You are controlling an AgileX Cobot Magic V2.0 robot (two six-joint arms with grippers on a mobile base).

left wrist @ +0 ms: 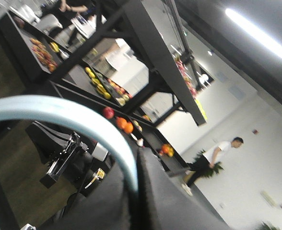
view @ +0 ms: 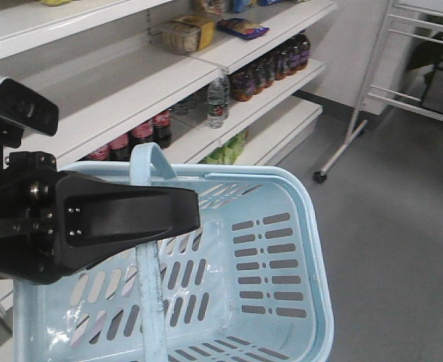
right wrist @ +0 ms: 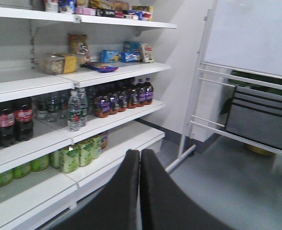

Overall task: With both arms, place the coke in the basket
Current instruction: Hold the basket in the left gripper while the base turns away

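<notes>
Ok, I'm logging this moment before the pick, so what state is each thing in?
Basket: empty as far as seen, handle up.
Left gripper: shut on the basket handle.
Right gripper: shut, holding nothing.
Coke: not in view.
Cola bottles: upright on the shelf, capped.

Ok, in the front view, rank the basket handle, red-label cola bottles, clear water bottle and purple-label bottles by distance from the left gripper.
From the left gripper:
1. Basket handle, in its jaws.
2. Red-label cola bottles, just behind it.
3. Clear water bottle, further right and back.
4. Purple-label bottles, farthest right and back.
</notes>
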